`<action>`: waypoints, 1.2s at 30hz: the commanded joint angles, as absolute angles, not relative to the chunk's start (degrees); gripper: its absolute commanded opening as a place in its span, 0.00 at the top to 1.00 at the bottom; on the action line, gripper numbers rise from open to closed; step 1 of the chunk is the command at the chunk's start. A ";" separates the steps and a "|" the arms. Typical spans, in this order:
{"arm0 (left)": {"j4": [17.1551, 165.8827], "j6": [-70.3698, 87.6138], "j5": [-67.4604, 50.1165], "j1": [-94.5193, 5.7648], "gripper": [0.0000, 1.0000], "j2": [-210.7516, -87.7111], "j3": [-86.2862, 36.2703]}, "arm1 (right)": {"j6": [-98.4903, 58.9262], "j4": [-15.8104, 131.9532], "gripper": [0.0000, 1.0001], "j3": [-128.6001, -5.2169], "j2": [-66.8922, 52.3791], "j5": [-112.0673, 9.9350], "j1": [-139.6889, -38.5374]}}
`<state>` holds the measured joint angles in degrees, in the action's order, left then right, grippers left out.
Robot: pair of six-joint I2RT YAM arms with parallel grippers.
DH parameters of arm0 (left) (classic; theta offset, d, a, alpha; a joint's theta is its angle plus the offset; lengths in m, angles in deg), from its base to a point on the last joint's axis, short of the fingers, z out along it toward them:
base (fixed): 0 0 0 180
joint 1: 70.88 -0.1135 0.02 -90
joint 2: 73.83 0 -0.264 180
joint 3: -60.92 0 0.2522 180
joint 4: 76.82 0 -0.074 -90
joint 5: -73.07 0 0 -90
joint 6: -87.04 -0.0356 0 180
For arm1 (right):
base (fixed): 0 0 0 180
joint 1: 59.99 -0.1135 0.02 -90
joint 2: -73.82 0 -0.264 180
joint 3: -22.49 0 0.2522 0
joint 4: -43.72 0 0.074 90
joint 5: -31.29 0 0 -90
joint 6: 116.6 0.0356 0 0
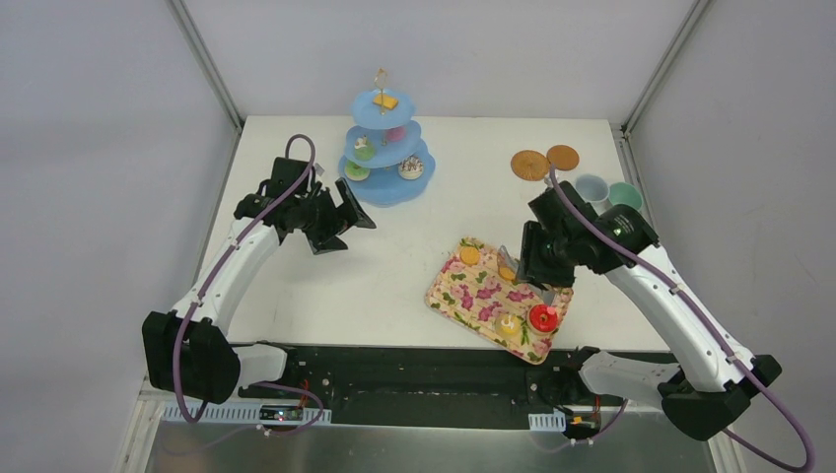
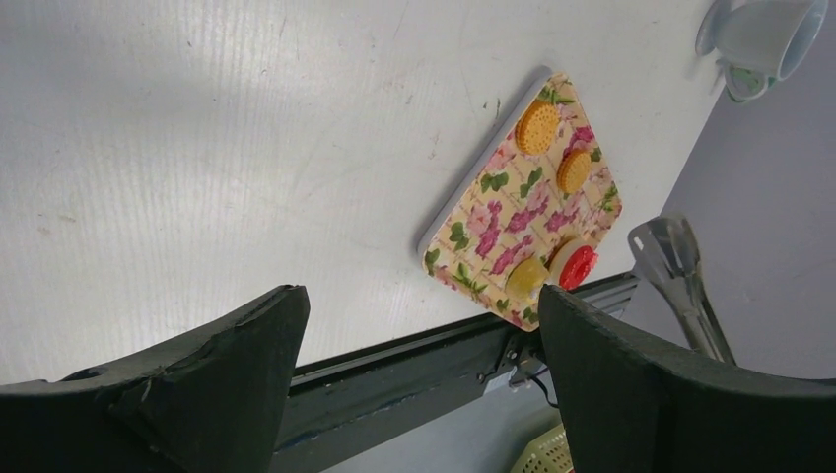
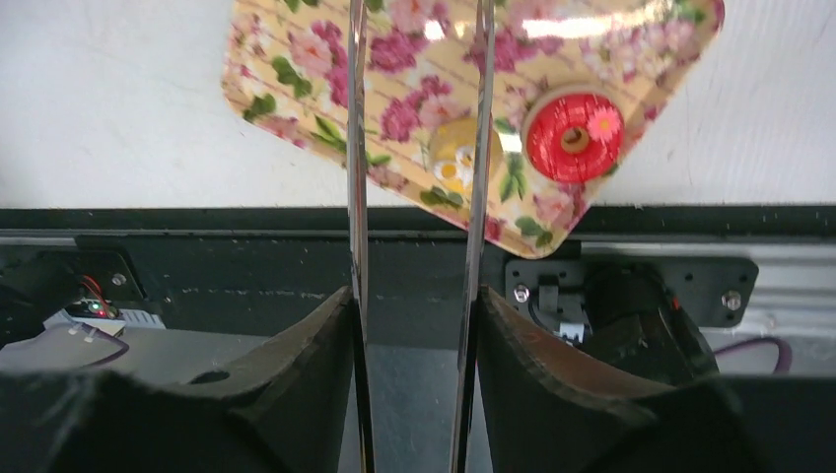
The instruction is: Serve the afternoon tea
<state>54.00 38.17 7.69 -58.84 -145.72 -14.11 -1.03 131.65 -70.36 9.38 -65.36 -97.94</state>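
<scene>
Right claw (image 3: pixel 414 296) is closed on a pair of tongs (image 3: pixel 357 118), its two fingers pressing the thin metal arms to a narrow gap, and it hangs over the flowered tray (image 1: pixel 463 296) at the near right of the bench (image 1: pixel 296 296). From the right wrist the tong arms run out over the tray and past the top edge of the view, so their tips are hidden. A yellow cupcake (image 3: pixel 452 158) lies between the arms, partly behind the right one; whether metal touches it I cannot tell. Just to its right sits a red donut (image 3: pixel 574 138), in the tray's near corner. Two orange biscuits (image 1: pixel 470 255) lie at the tray's far end, one beside the other. Left claw (image 1: pixel 343 229) hangs wide open and empty over the left of the bench, near a blue three-tier stand (image 1: pixel 389 189) at the far middle. That stand already carries sweets: an orange piece (image 1: pixel 386 101) on the top tier, a pink sweet (image 1: pixel 395 134) and a small cupcake on the middle one, and a green donut and a white one on the bottom tier. Two brown coasters (image 1: pixel 529 165) lie touching at the far right, with two cups (image 1: pixel 592 187) just beside them.
</scene>
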 commanded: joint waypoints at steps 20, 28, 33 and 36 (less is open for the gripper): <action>53.36 39.93 7.35 -58.57 0.09 -141.06 -11.42 | 1.26 142.12 0.49 -61.74 10.42 -53.94 -97.78; 53.58 40.34 7.06 -58.57 0.10 -141.06 -11.63 | 0.51 142.14 0.48 -60.54 8.21 -52.58 -97.90; 53.60 40.66 6.83 -58.57 0.10 -140.97 -11.64 | 0.00 142.18 0.48 -59.74 7.19 -50.73 -98.10; 53.64 40.80 6.64 -58.57 0.09 -140.82 -11.42 | -0.01 142.14 0.48 -59.70 6.64 -50.87 -98.34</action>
<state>53.97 39.96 7.95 -58.84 -142.64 -11.12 -0.12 139.84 -59.65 7.06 -52.16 -97.96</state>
